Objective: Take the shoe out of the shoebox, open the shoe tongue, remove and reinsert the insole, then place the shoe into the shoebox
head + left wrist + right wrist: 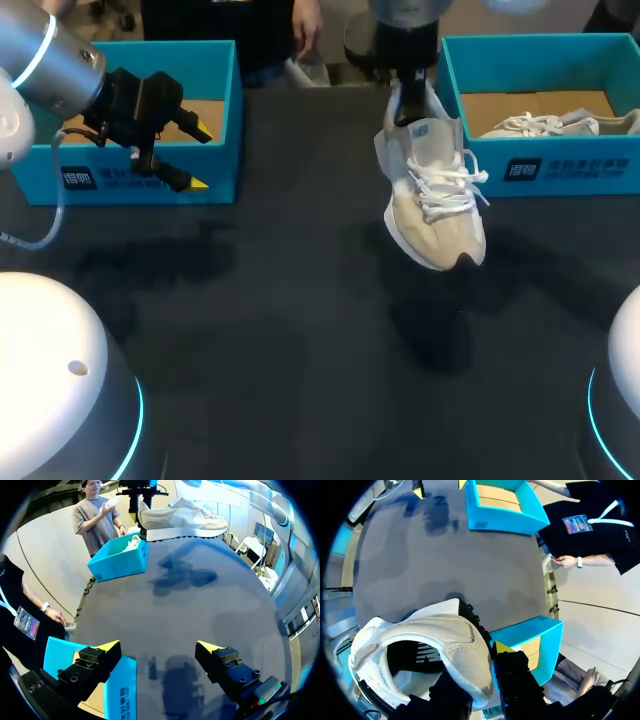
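A white and beige sneaker (437, 192) hangs above the dark table, toe down and laces facing up. My right gripper (408, 100) is shut on its heel. In the right wrist view the heel collar of the sneaker (427, 640) sits between the fingers of the right gripper (481, 672), one yellow tip outside the shoe. My left gripper (200, 157) is open and holds nothing, over the front wall of the left blue shoebox (150, 180). In the left wrist view the left gripper (157, 647) stands wide open, with the sneaker (180, 520) far ahead of it.
The right blue shoebox (560, 165) holds a second pale sneaker (545, 125) on brown cardboard. The dark table (280, 330) lies between the two boxes. The left box is seen under the left fingers (120, 690).
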### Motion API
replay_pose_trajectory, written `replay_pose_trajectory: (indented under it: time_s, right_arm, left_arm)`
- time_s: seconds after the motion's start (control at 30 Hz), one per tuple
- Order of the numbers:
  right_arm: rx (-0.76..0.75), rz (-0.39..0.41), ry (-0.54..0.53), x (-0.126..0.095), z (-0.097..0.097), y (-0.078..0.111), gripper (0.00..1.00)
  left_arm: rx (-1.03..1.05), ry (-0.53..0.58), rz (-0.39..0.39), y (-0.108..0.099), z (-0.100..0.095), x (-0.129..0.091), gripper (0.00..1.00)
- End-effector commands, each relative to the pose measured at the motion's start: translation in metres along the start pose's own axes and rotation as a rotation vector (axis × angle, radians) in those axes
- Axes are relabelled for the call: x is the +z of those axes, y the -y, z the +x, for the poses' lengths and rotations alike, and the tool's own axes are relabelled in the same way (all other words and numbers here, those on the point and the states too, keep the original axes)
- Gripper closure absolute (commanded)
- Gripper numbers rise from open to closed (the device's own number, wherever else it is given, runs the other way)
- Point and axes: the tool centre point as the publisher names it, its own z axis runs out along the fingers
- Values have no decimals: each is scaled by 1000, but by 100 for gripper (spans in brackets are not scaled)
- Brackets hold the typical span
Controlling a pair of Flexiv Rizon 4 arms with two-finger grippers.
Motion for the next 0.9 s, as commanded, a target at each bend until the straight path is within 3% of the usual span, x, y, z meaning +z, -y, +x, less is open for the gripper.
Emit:
replay_pose_trajectory:
  time_s: [0.03, 0.57, 0.9]
  right_arm:
    - [-1, -3, 0, 0, 0, 1, 100]
    - [-1, -3, 0, 0, 0, 1, 100]
    - [-19, -23, 7, 29, -50, 57, 100]
  left_arm:
    - [0, -1, -2, 0, 0, 0, 0]
    - [0, -1, -2, 0, 0, 0, 0]
    - [0, -1, -2, 0, 0, 0, 0]
